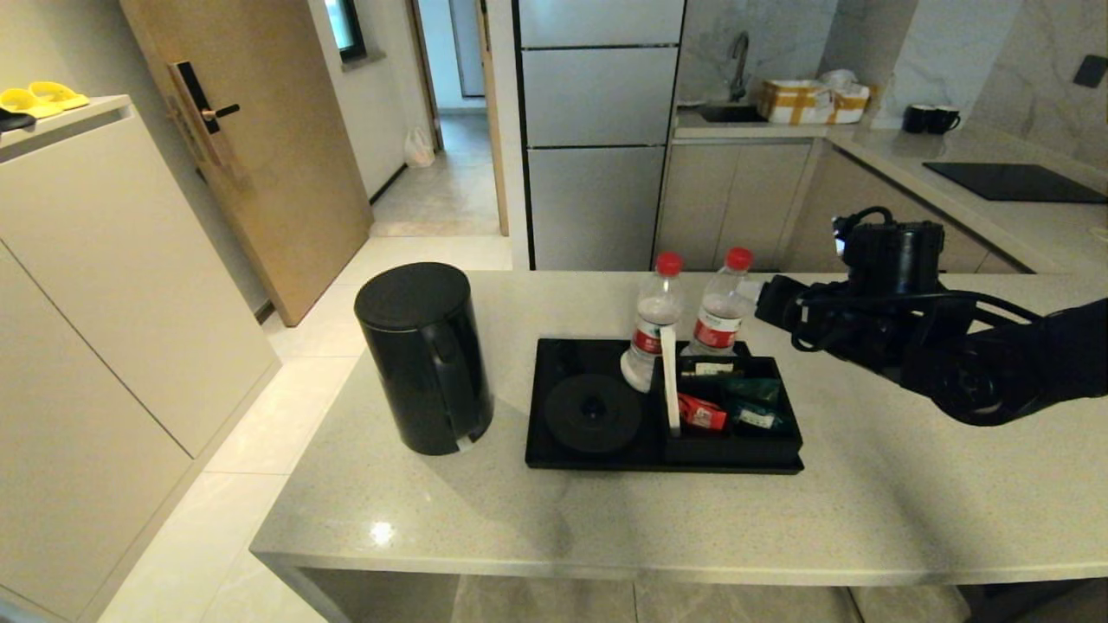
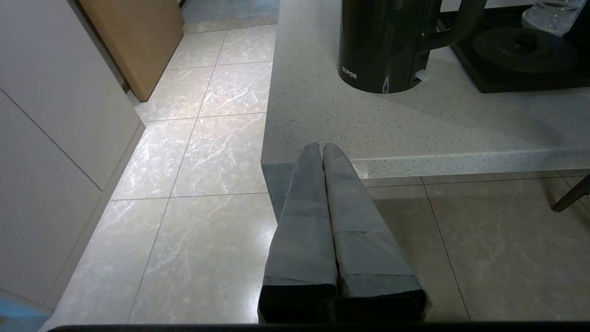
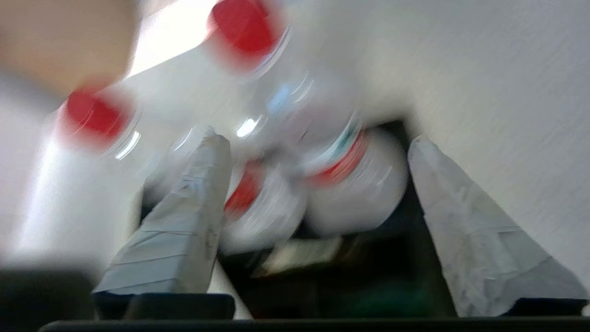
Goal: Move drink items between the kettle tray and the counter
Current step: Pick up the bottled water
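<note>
Head view, kettle tray (image 1: 554, 454): flat black tray on the table (image 1: 909, 510), its round base bare.
Head view, kettle (image 1: 424, 355): upright on the table, just beside the tray's left edge, off its base.
Head view, water bottles: left bottle (image 1: 651, 324) and right bottle (image 1: 720, 311) stand at the tray's back edge, close together.
Head view, boxed compartment (image 1: 736, 446): in the tray's right half, holding red and green sachets (image 1: 703, 414); a white divider strip (image 1: 670, 381) stands at its left.
Head view, right gripper (image 1: 766, 303): level in the air beside the right bottle, at the tray's back right corner.
Left wrist view, left gripper (image 2: 321, 146): parked off the table's near edge, fingers pressed together, holding nothing.
Right wrist view, right fingers (image 3: 203, 184): spread wide, empty, still short of the right bottle.
Risk: the bottles stand so close that, I judge, a finger entering between them could tip the left one into the compartment or off the tray.
</note>
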